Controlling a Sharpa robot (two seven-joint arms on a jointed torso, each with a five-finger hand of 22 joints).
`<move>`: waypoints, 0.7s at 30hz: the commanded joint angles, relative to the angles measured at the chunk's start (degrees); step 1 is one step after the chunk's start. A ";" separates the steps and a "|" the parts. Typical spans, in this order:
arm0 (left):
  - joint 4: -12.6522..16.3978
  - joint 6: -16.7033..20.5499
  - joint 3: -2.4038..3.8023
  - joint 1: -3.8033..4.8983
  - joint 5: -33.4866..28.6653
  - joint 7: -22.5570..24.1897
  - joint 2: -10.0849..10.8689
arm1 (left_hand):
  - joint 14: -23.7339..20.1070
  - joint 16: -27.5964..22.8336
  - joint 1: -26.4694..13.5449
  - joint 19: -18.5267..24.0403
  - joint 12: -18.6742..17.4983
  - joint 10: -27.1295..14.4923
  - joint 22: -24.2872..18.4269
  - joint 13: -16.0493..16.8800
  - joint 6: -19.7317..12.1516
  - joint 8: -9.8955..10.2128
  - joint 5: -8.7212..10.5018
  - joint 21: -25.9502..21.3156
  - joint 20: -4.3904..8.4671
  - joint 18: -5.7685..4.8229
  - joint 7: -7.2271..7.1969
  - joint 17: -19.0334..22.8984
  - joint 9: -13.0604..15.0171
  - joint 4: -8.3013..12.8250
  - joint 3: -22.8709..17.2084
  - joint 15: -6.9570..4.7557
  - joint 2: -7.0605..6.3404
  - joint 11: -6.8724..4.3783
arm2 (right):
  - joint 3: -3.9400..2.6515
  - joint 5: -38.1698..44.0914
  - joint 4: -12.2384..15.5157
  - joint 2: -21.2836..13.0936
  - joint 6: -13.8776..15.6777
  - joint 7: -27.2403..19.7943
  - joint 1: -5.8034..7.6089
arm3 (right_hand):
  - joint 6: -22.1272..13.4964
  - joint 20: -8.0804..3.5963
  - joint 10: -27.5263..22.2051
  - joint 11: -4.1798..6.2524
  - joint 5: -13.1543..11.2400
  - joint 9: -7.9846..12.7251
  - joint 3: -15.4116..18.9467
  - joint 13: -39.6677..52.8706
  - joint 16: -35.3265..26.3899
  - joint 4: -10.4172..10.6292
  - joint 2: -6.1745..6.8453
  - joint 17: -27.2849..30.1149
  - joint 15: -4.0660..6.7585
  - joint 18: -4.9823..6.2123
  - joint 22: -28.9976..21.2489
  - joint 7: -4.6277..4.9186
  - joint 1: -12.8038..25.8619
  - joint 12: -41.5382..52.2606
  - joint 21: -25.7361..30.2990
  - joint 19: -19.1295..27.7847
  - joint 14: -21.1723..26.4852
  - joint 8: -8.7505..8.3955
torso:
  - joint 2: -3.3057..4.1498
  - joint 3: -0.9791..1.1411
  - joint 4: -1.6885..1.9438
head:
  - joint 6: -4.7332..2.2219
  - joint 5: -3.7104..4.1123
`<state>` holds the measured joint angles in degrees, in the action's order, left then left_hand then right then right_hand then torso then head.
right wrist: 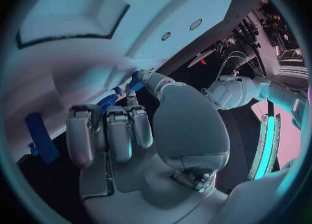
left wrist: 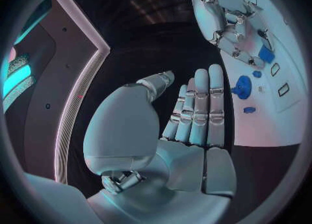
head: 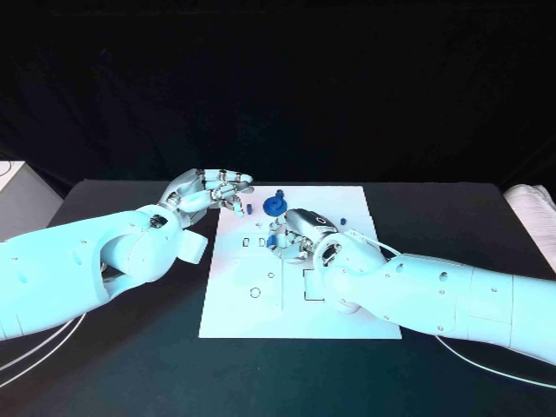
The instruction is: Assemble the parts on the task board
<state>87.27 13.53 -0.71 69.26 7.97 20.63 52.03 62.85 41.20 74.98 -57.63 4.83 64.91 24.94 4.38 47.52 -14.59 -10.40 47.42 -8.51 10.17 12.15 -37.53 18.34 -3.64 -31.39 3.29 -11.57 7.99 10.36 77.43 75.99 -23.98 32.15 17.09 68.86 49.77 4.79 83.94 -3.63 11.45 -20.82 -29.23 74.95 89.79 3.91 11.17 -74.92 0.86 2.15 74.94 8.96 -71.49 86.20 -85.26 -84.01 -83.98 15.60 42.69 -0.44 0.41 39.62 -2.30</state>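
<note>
The white task board (head: 247,313) lies in the middle of the black table. My right hand (head: 308,233) hovers over the board's upper middle, fingers curled. It pinches a small blue part (right wrist: 134,82) between thumb and a finger; the same part (left wrist: 265,53) shows in the left wrist view. A round blue part (head: 274,205) stands near the board's far edge, just beyond that hand. Another blue part (right wrist: 40,136) lies on the board beside the curled fingers. My left hand (head: 210,193) floats at the board's far left corner, palm bare, fingers straight and holding nothing (left wrist: 195,115).
The board carries outlined slots (head: 311,285) and a small oval hole (head: 255,293) on its near half. A pale box (head: 9,201) stands at the table's left edge and a white ribbed object (head: 544,228) at the right edge. Cables (head: 28,346) trail under my left arm.
</note>
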 commanded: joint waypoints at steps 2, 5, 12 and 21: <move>-0.07 -1.35 0.01 0.01 -0.13 0.54 -0.12 | -0.02 -0.22 -0.03 0.33 0.17 -0.34 -0.07 0.08 -0.25 0.16 0.37 0.20 -0.05 0.37 0.02 0.00 0.08 0.23 0.11 0.12 0.32 -0.01 | 0.00 -0.05 -0.11 -0.11 0.33 -0.62 -0.02 | -0.87 0.63 0.93 -0.80 -1.22 0.38 0.66 10.69 0.02 0.49 0.74 -14.67 -0.77 -0.78 10.54 0.28 0.58 -0.25 0.16 -3.99 -5.93 -0.59 | 0.02 0.01 0.01 | 0.06 -0.03; -0.13 -1.38 0.01 0.01 -0.13 0.51 -0.13 | -0.02 -0.22 -0.03 0.33 0.17 -0.34 -0.07 0.08 -0.25 0.16 0.37 0.20 -0.05 0.37 0.02 0.00 0.08 0.23 0.11 0.12 0.32 -0.01 | 0.00 -0.23 -0.11 -0.13 0.57 -0.86 -0.02 | -1.22 0.80 0.77 -0.95 -1.94 0.57 1.18 10.56 0.02 0.67 1.07 -14.66 -0.91 -0.77 10.54 0.42 0.80 -0.37 0.18 -3.99 -5.92 -0.87 | 0.02 0.01 -0.01 | 0.09 -0.04; -0.22 -1.48 0.00 0.01 -0.13 0.46 -0.19 | -0.02 -0.22 -0.03 0.33 0.17 -0.34 -0.07 0.08 -0.25 0.16 0.37 0.20 -0.05 0.37 0.02 0.00 0.08 0.23 0.11 0.12 0.32 -0.01 | 0.00 -0.14 0.03 -0.14 1.28 -1.08 -0.02 | 1.09 0.80 1.37 -0.53 -3.20 0.34 1.19 11.06 0.02 0.86 -0.17 -14.67 -0.66 -0.79 10.68 -0.17 0.03 0.12 0.06 -4.05 -5.93 0.32 | 0.06 0.01 0.02 | 0.12 -0.04; -0.26 -1.52 -0.01 0.01 -0.13 0.45 -0.22 | 0.03 -0.28 -0.11 0.37 0.24 -0.39 -0.10 0.10 -0.28 0.17 0.37 0.28 -0.06 0.38 0.01 -0.08 0.25 0.25 0.13 0.12 0.37 -0.01 | 0.01 0.68 0.42 -0.54 1.72 -1.23 -0.02 | 2.89 -0.20 1.68 0.45 -4.29 -0.17 1.08 11.24 0.04 0.51 -0.34 -14.70 0.35 -0.80 10.73 -1.15 -0.43 0.28 0.07 -4.08 -5.93 2.09 | 0.02 0.00 0.04 | 0.06 -0.01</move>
<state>86.99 13.30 -0.73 69.25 7.96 20.59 51.93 62.85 41.20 74.98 -57.64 4.83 64.91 24.89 4.43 47.52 -14.59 -10.40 47.42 -8.50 10.17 12.15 -37.53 18.54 -3.64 -31.39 3.29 -11.57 7.99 10.38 77.34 76.24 -24.41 32.94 16.60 68.86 52.97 4.91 84.03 -3.47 7.18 -21.03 -28.56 74.93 89.79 4.44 10.38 -74.91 0.94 2.16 74.92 7.83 -72.28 86.52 -85.27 -84.01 -83.94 17.73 42.74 -0.43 0.43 39.73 -2.33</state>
